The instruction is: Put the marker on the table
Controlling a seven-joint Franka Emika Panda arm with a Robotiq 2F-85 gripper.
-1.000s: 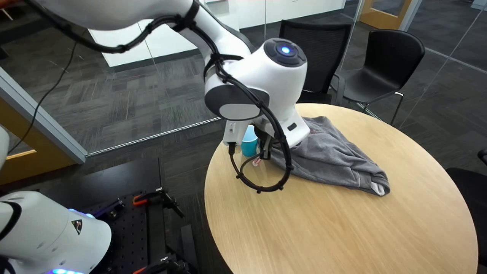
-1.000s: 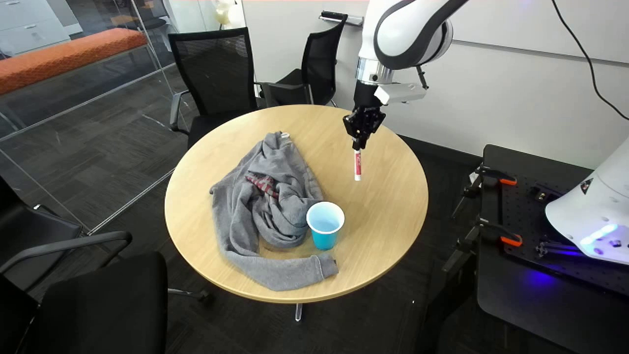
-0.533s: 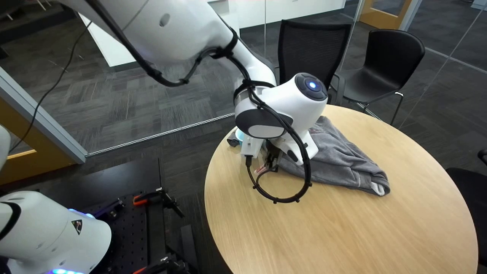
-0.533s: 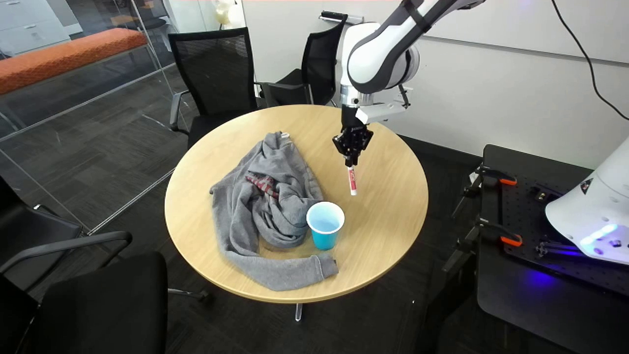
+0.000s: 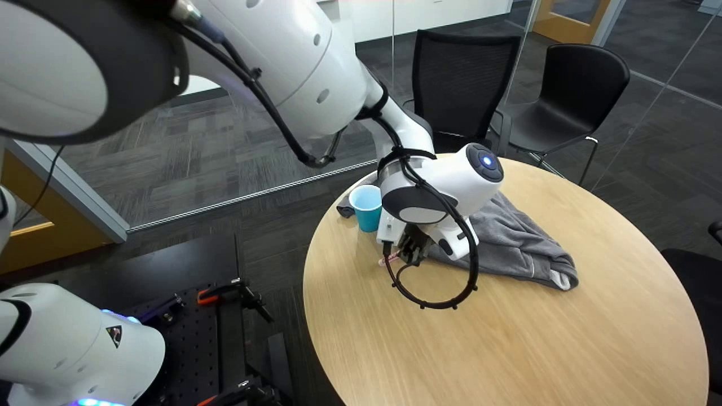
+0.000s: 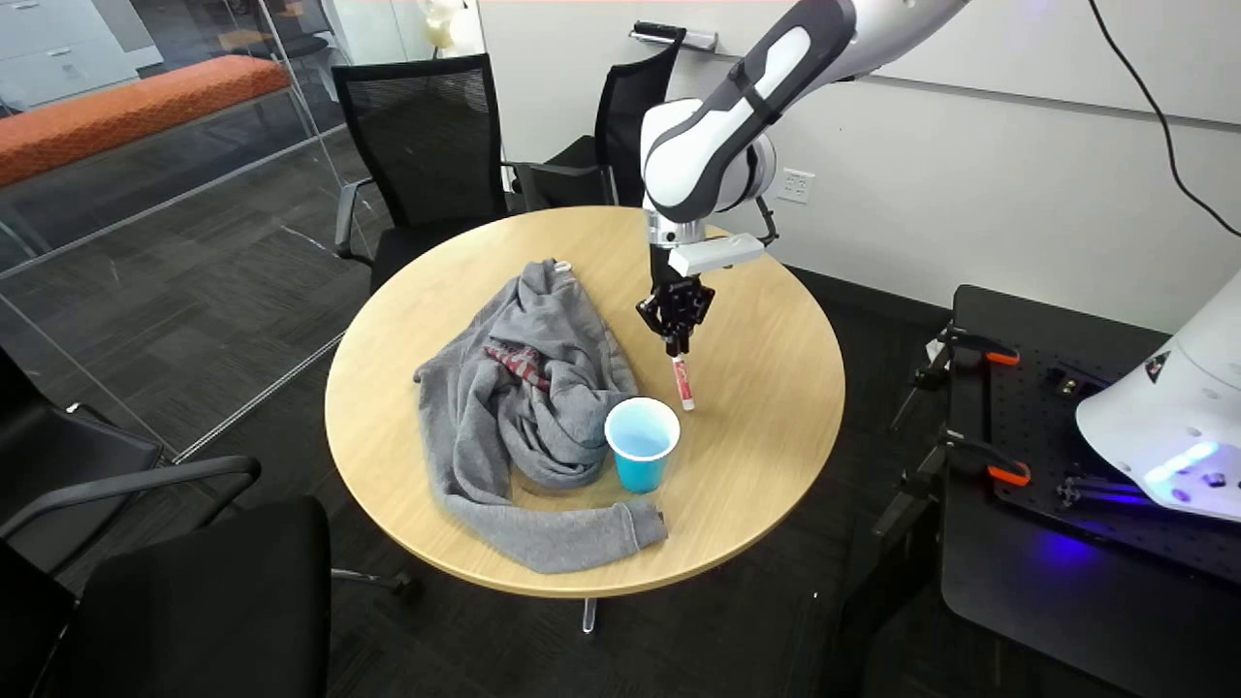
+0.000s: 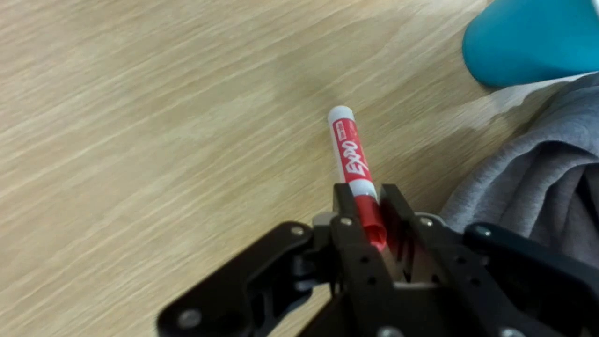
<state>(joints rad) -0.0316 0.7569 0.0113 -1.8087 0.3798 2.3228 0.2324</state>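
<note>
The marker [image 7: 351, 152] is clamped by its cap [image 7: 369, 214] in the gripper [image 7: 366, 193], its long axis slanted down and outward; contact with the table [image 7: 164, 164] below cannot be told.

Looks like we're in an office meeting room: in an exterior view we've got a mesh chair [image 6: 419, 145] off the far-left edge of the round table [image 6: 766, 388], whiteboard [image 6: 1018, 48] past the far-right edge, glass wall [image 6: 213, 213] off the left edge.
</note>
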